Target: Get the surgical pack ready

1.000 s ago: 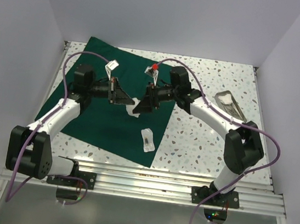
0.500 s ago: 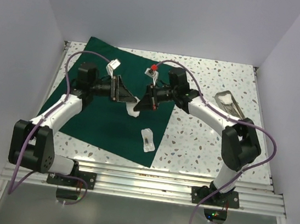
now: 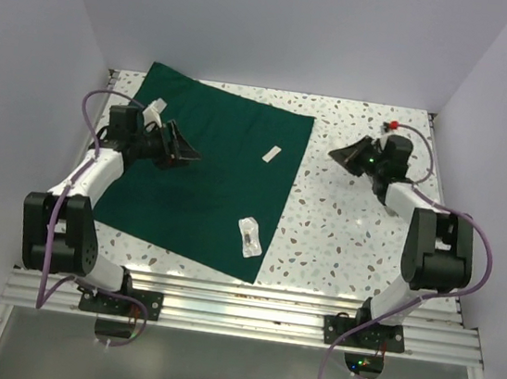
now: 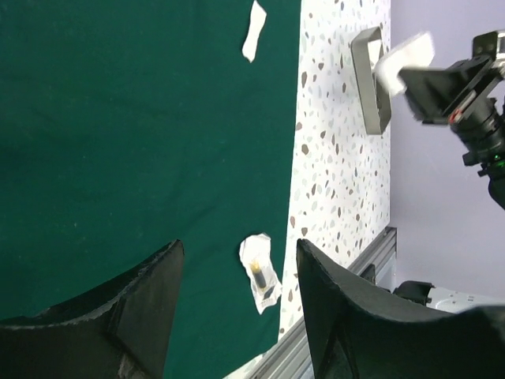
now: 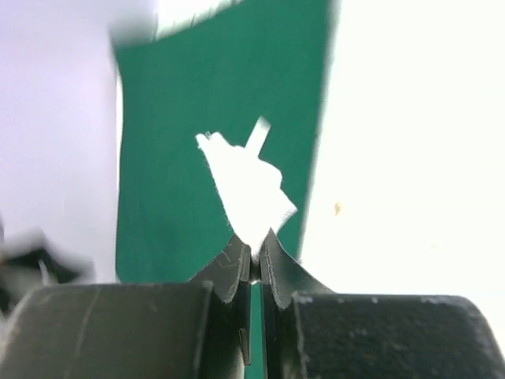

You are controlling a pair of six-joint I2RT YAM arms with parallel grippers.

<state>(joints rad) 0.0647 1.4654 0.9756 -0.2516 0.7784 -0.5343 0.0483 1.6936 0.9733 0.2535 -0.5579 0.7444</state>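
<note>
The surgical pack, a large dark green drape [image 3: 209,174], lies flat on the left half of the table. My left gripper [image 3: 181,148] hovers over its left part, open and holding nothing [image 4: 238,245]. On the drape lie a small white strip [image 3: 272,154] [image 4: 253,30] and a clear packet with a dark item [image 3: 249,236] [image 4: 260,272]. My right gripper [image 3: 340,154] is at the right of the table, shut on a torn white wrapper [image 5: 245,185] [image 4: 404,54]. In the right wrist view the drape [image 5: 173,118] shows behind it.
A shallow metal tray [image 4: 369,79] stands on the speckled tabletop [image 3: 323,227] right of the drape, just beside the right gripper; the right arm hides it from above. The aluminium rail [image 3: 247,306] runs along the near edge. White walls close in on three sides.
The grippers met over the drape's middle; the left opened and drew back left. The right shut on the white wrapper and carried it right. A white strip now lies on the drape.
</note>
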